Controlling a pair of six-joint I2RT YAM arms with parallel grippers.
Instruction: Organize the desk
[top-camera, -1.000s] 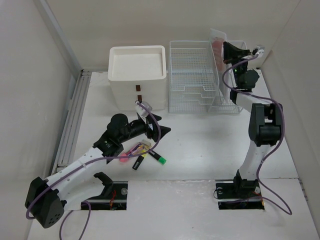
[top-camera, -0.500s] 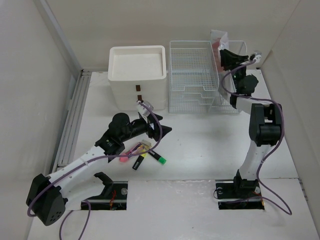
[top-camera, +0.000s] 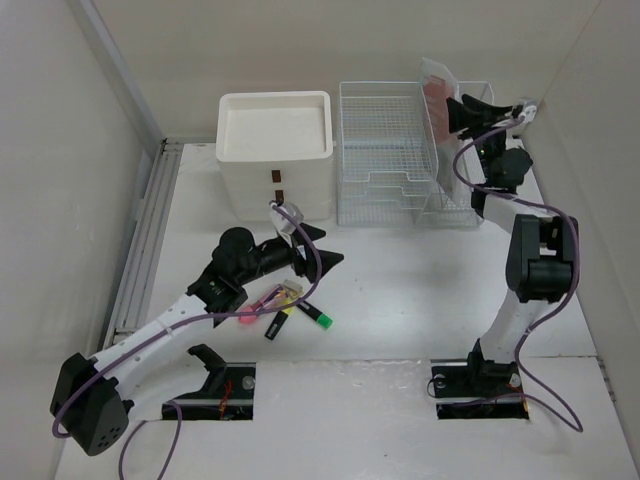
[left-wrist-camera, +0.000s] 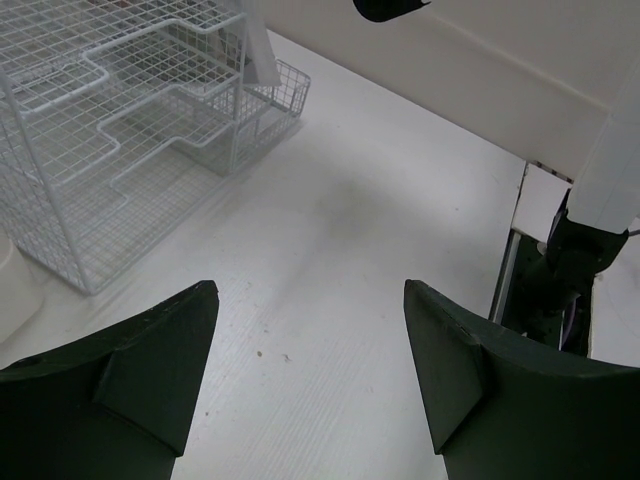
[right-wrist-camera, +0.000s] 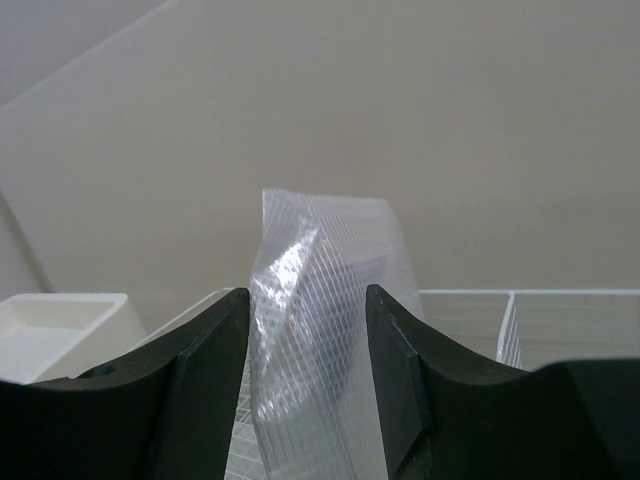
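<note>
Partly done, I'd judge. The bench (top-camera: 400, 290) spreads under both arms, walled in. At 1 o'clock the pouch (top-camera: 437, 85) stands in the narrow side slot of the wire rack (top-camera: 385, 150). My right fingers (right-wrist-camera: 307, 300) gape either side of it, contact unclear. Left to do: loose markers (top-camera: 290, 305) at 7 o'clock, just beside my left fingers (left-wrist-camera: 308, 300), which are wide open and holding nothing. The drawer unit (top-camera: 275, 150) sits at 11 o'clock, drawers shut, top tray showing nothing. Rack shelves look bare.

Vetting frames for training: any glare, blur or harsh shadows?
Top external: even light, sharp, only soft shadows on the large white matte desk. Left wrist: white wire-mesh rack crisp, a faint shadow beside it. Right wrist: bright glare on the clear gridded plastic bag.
</note>
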